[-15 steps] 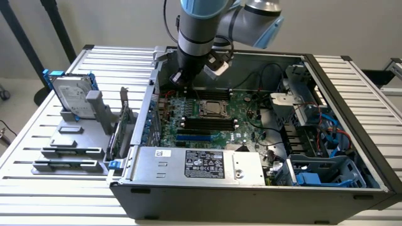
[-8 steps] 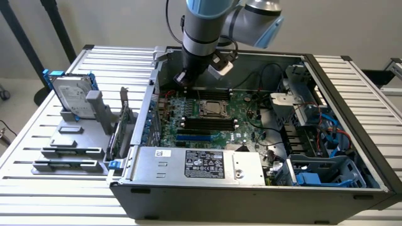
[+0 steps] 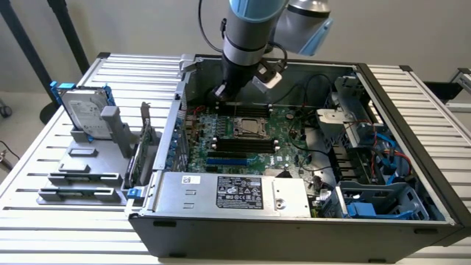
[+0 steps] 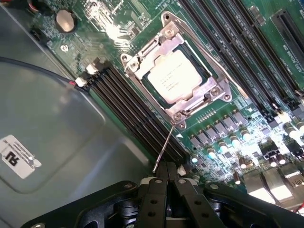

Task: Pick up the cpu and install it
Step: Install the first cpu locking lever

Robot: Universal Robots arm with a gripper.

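Motherboard (image 4: 223, 118) holds cpu (image 4: 175, 77) flat — gripper (image 4: 166, 183) closed above.

A pale slatted metal surface (image 3: 44, 165) carries everything. On it sits an open dark computer case (image 3: 294, 226), and just beside that, toward the exterior view's left, a grey holder rack (image 3: 85, 179) with a hard drive (image 3: 83, 113) standing upright in it.

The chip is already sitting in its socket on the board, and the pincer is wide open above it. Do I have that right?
Not quite: the pincer is shut, its fingers pressed together, as the wrist view shows. The rest holds: the chip is sitting in its socket on the board, with the pincer above it.
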